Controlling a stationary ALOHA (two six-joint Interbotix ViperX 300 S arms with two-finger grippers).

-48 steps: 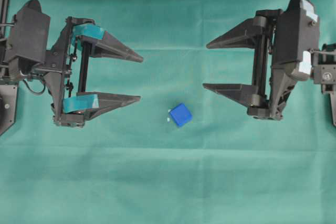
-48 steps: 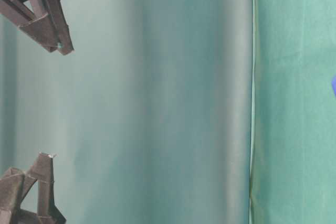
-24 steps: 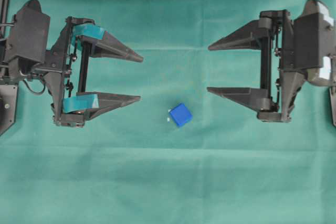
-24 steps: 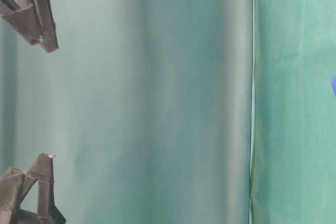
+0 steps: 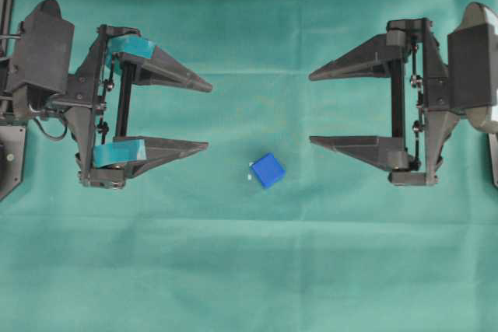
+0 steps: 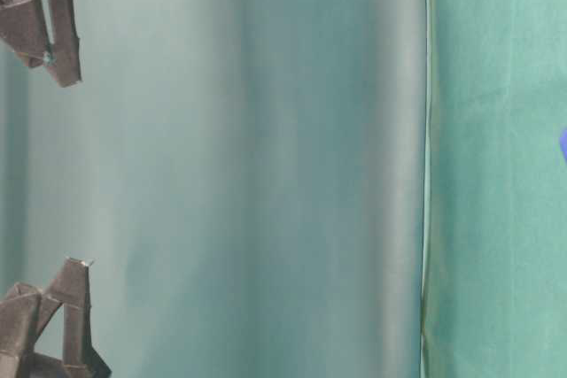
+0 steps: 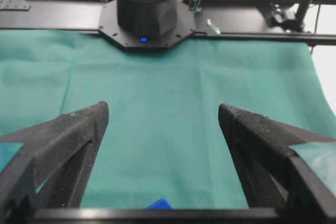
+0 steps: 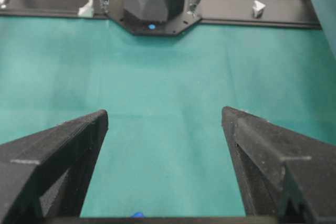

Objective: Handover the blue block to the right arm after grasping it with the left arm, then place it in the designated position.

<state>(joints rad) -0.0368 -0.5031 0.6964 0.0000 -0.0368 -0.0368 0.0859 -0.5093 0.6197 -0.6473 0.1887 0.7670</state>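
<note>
The blue block (image 5: 268,170) rests on the green cloth between the two arms, slightly below the middle; tiny white marks of the designated position (image 5: 250,172) peek out at its left edge. My left gripper (image 5: 208,115) hovers to the block's upper left, open and empty, teal pads at the finger bases. On the right, my right gripper (image 5: 310,109) is open and empty too, tips pointing left, up and to the right of the block. A blue sliver of the block (image 7: 160,203) shows at the bottom of the left wrist view and a dot of it (image 8: 137,214) in the right wrist view.
Green cloth (image 5: 249,270) covers the whole table. Black frame rails and the opposite arm's base (image 7: 147,9) run along the far edge in each wrist view. The table-level view shows finger tips (image 6: 62,68) at the left and a cloth seam (image 6: 425,165).
The right gripper has drawn back to the right and turned level, still open. The left gripper and the blue block have stayed put.
</note>
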